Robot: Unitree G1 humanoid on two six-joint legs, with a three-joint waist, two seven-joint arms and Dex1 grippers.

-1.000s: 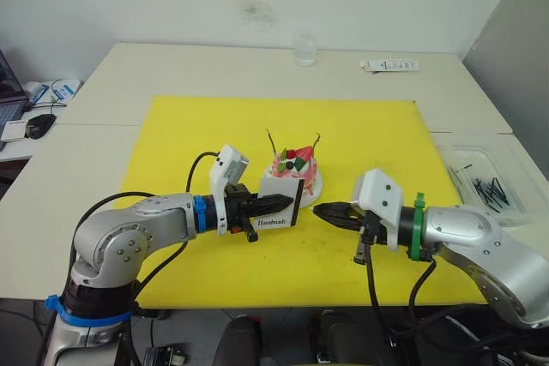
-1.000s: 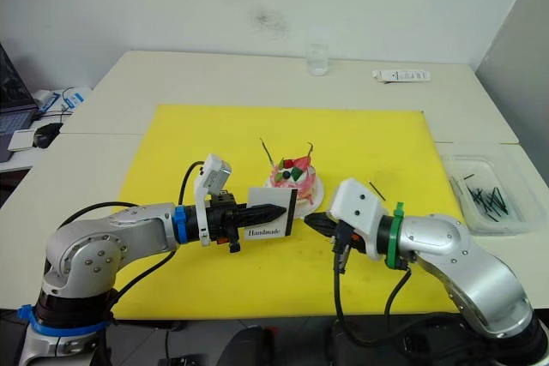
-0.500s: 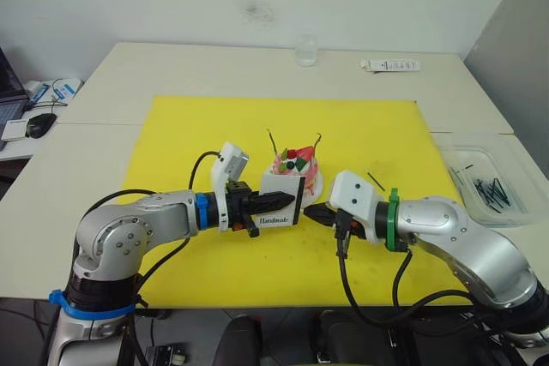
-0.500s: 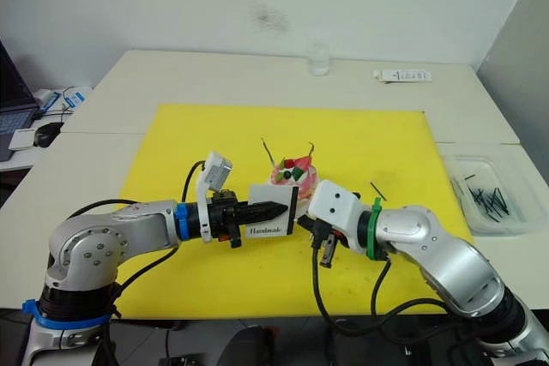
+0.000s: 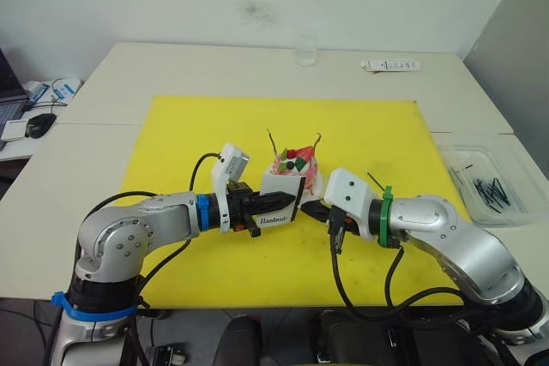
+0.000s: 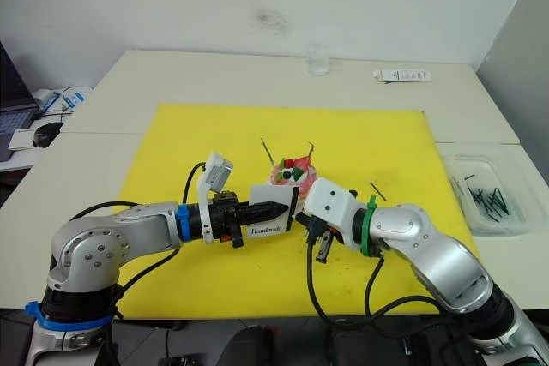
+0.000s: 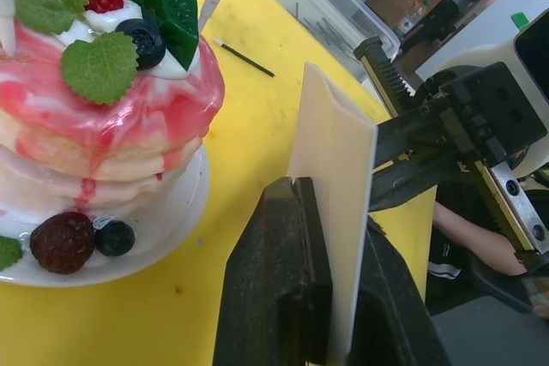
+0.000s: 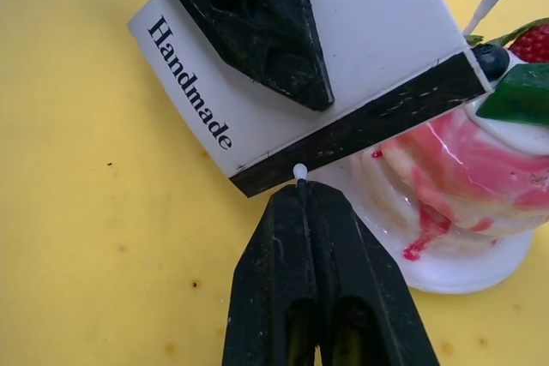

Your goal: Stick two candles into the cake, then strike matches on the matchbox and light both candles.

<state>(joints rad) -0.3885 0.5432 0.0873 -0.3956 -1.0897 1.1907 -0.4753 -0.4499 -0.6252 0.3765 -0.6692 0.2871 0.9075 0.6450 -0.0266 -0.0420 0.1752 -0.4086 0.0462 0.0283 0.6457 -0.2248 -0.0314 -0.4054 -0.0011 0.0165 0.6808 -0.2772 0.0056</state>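
Observation:
The pink-and-white cake [image 5: 296, 167] stands on its small plate on the yellow mat [image 5: 189, 135]. Two thin candles [image 5: 271, 141] [image 5: 317, 141] are stuck upright in it. My left gripper [image 5: 287, 201] is shut on the white "Handmade" matchbox [image 8: 343, 49], holding it on edge just in front of the cake. My right gripper [image 8: 300, 190] is shut on a match whose white tip [image 8: 299, 171] touches the box's black striking strip [image 8: 369, 130]. In the left wrist view the matchbox [image 7: 334, 160] stands between my fingers, with the right gripper [image 7: 403, 160] just behind it.
A clear tray [image 5: 463, 156] with several dark matches sits off the mat's right edge. One loose match [image 5: 376, 181] lies on the mat right of the cake. A glass [image 5: 305, 51] and a white packet [image 5: 390, 65] stand at the table's far side.
My right gripper has moved left with the match, from a gap beside the matchbox to touching its striking strip. The left gripper and matchbox have barely moved.

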